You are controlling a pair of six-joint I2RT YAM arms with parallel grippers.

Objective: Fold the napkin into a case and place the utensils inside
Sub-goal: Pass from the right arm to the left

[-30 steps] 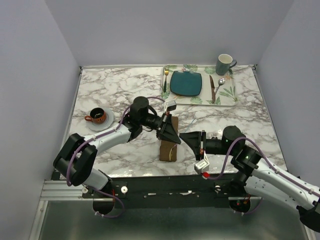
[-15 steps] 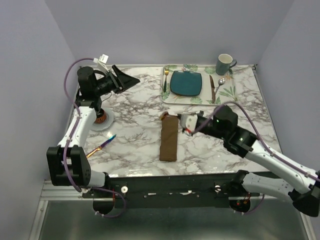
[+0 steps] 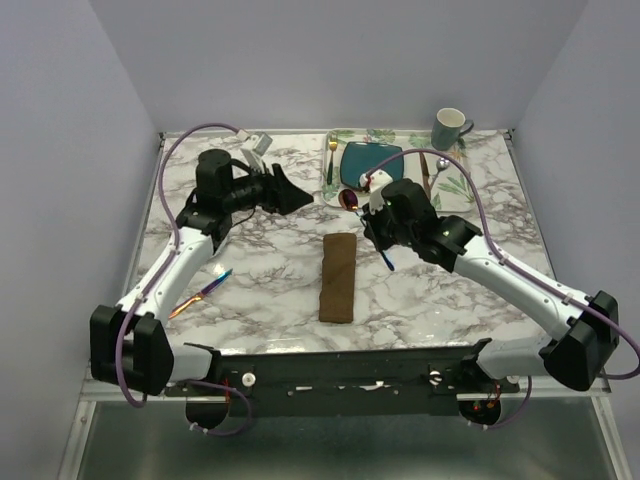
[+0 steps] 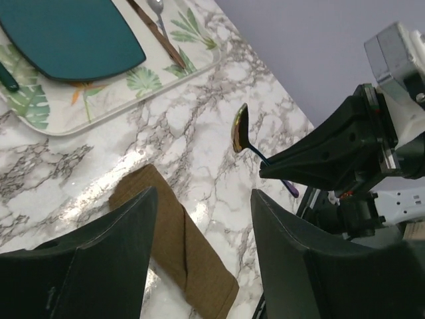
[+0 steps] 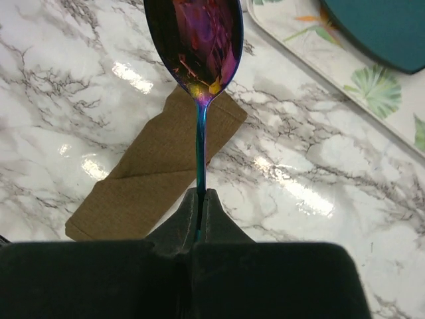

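The napkin [image 3: 338, 279] lies on the table a little near of the middle, folded into a long narrow strip that runs from far to near. One fold line crosses it diagonally, but I cannot tell from these views which end is the open mouth of the case.

Just beyond its far end, the right gripper [image 5: 201, 197] is pinched tight on the thin handle of a rainbow spoon [image 5: 196, 40]. The spoon is held clear of the table with its bowl pointing far and left, toward the leaf-printed placemat [image 3: 455, 190] and the teal plate [image 3: 372, 165]. A second rainbow piece [image 3: 205, 292] rests on the table well to the left of the napkin.

The left gripper [image 4: 202, 197] hangs over the far-left middle of the table. Its jaws stand wide apart with nothing between them, and they aim toward the napkin.

The folding looks done, so the step in hand is loading the utensils, spoon first. The next move probably calls for bringing the spoon and the left gripper together. The free gripper would likely need to take the spoon by its bowl end.

Half a second earlier, the left arm was up in the far-left corner and the right gripper hung above the napkin's far end. The piece on the left has not moved.
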